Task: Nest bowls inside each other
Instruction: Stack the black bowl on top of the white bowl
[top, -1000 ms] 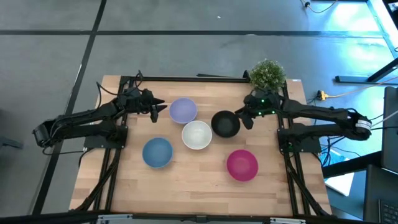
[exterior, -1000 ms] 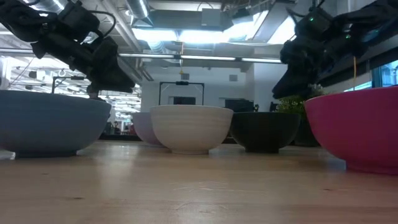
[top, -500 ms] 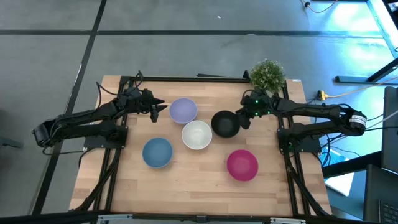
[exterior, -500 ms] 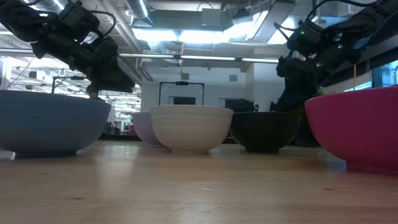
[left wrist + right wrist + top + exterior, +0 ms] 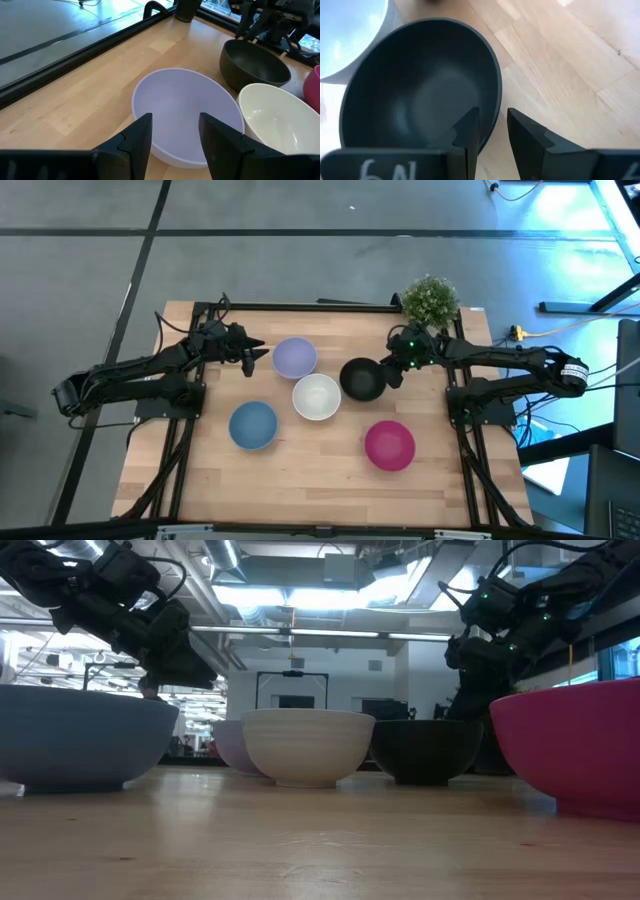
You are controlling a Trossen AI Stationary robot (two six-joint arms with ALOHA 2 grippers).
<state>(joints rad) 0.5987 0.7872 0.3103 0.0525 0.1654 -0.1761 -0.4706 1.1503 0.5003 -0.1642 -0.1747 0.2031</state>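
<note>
right gripper [image 5: 492, 132] | straddles black bowl [image 5: 415, 85] rim (fingers apart)

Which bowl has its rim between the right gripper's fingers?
The black bowl: the open right gripper straddles its rim. The other four bowls lie farther off.

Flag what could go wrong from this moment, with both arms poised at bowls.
1. The right gripper is open with its fingers straddling the black bowl at its rim; a shallow pinch might slip, or tip the bowl on lifting.
2. The white bowl sits close beside the black one and could get nudged.
3. The left gripper is open beside the lavender bowl; both arms moving inward could crowd each other.
</note>
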